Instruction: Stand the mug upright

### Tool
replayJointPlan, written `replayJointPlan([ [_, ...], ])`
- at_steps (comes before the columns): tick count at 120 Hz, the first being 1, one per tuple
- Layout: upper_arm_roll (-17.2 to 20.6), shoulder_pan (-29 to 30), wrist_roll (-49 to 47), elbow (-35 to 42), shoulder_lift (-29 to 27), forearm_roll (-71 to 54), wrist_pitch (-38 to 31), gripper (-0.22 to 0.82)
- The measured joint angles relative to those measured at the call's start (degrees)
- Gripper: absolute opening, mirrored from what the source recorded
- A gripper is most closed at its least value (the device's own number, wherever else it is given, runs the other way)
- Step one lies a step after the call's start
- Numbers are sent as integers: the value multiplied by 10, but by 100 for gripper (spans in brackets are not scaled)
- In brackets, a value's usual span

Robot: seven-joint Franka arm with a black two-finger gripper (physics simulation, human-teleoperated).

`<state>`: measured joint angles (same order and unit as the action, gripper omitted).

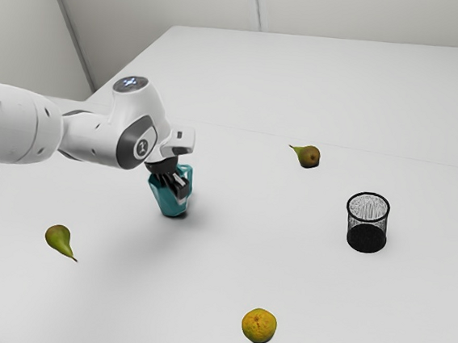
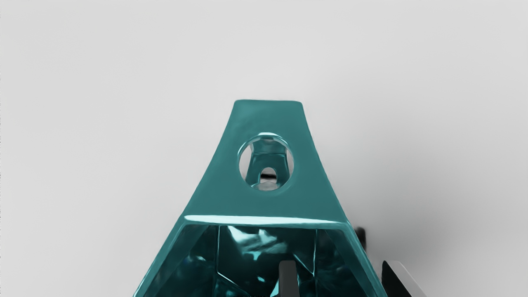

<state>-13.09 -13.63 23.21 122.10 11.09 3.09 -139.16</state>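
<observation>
Teal mug point(image 1: 169, 201) is mouth-up under the gripper point(image 1: 180, 189), well to the exterior view's left of the black mesh holder point(image 1: 367, 225); maybe a slight lean, can't confirm the base sits flat. Pincer part-open, one finger point(image 2: 288, 278) down inside the mouth, the other outside the wall, with a gap inside, so no clear pinch on anything. Looks like a glossy, rigid ceramic type: probably moderate weight, slick on the faceted sides, chip-prone if knocked, no give when squeezed. Best hold is likely across the wall near the rim, pads flat on a facet; the handle point(image 2: 268, 204), with its round hole, juts out and would probably pull the mug round if taken alone. Scene fits lining up for a hold or having just let go. Containers: mug has that fingertip in it, plus shiny inner walls, no other contents made out. Mesh holder stands upright, open top, dark bottom visible through the mesh. One pear point(image 1: 309, 156) lies behind and left of the holder, yellow fruit point(image 1: 259, 326) nearer the camera and left of it, green pear point(image 1: 58, 239) far left of it.
</observation>
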Motion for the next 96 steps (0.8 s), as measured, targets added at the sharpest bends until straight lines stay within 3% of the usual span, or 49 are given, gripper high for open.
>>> replayJointPlan([
  [28,0,-5,1,2,-31,-1,6,27],
  [62,2,-30,-2,5,-114,0,44,43],
  [83,7,-37,-22,-133,-104,1,182,53],
  [96,7,-33,-38,-258,-51,1,293,56],
])
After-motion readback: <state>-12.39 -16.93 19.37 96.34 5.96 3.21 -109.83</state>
